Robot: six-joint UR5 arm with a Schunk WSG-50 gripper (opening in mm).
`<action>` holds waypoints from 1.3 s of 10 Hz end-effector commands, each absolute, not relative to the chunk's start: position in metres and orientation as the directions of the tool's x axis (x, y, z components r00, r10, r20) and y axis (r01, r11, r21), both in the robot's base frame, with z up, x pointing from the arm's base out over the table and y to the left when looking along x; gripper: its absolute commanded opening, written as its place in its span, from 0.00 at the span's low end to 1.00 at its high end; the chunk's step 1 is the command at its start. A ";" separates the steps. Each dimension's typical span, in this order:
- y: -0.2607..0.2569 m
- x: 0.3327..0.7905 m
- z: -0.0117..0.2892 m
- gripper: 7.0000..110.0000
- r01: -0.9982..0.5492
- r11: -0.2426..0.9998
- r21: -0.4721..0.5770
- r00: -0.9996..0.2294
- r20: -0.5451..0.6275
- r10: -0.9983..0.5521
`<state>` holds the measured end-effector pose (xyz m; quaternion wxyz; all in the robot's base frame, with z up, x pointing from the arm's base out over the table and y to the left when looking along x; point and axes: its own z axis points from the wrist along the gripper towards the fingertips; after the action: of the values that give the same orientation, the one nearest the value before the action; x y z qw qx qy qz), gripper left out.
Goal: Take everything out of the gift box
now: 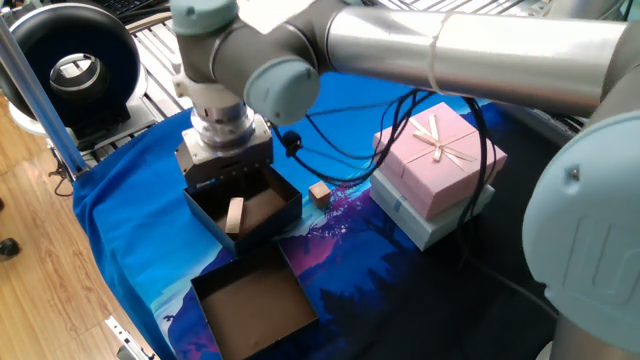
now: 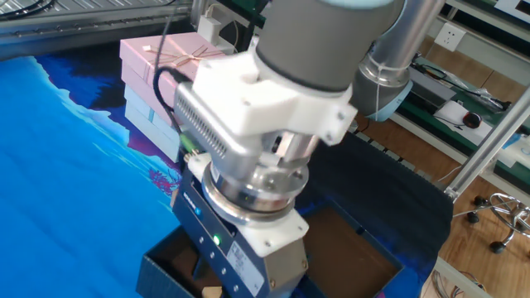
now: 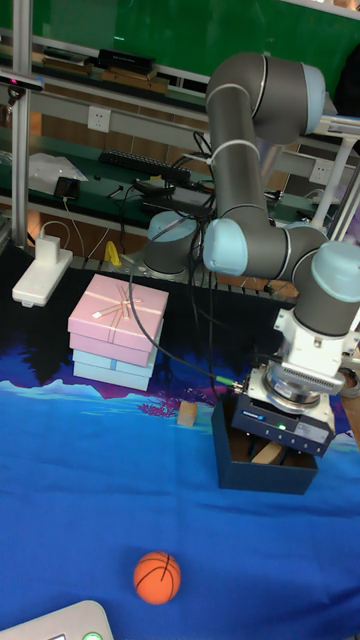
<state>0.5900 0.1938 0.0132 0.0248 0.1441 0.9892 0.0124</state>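
The black-walled gift box (image 1: 272,222) sits on the blue cloth, and my gripper (image 1: 228,175) reaches down into its back half. The box walls and the gripper body hide the fingertips. A flat pale wooden bar (image 1: 235,215) leans inside the box, just in front of the gripper, and shows again in the tall view (image 3: 266,452). The tan wooden cube (image 1: 319,192) lies on the cloth to the right, outside the box. The orange ball (image 3: 157,577) rests on the cloth well behind the box (image 3: 262,477).
A shallower brown-walled tray (image 1: 255,308) lies close in front of the gift box. A pink box with a ribbon bow (image 1: 440,155) stands on a pale blue box at the right. Black cables trail across the cloth behind the gripper.
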 end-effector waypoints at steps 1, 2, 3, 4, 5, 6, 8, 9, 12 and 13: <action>0.201 0.576 -0.006 0.36 0.373 0.926 0.054 -0.928 0.015 0.373; 0.197 0.566 -0.009 0.36 0.412 0.911 0.033 -0.911 0.043 0.410; 0.198 0.561 -0.012 0.36 0.430 0.903 0.030 -0.902 0.060 0.427; 0.197 0.558 -0.016 0.36 0.447 0.894 0.018 -0.893 0.063 0.446; 0.192 0.557 -0.020 0.36 0.456 0.890 0.004 -0.889 0.053 0.455; 0.190 0.557 -0.020 0.36 0.468 0.884 -0.001 -0.883 0.048 0.467; 0.193 0.547 -0.007 0.00 0.499 0.866 -0.028 -0.863 0.079 0.500; 0.204 0.548 0.001 0.00 0.512 0.858 -0.026 -0.855 0.083 0.512; 0.223 0.556 0.003 0.00 0.501 0.865 0.030 -0.863 0.083 0.497; 0.221 0.557 0.000 0.00 0.503 0.864 0.031 -0.863 0.081 0.499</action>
<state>0.5548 0.2126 -0.0019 -0.0337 0.2520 0.9671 0.0125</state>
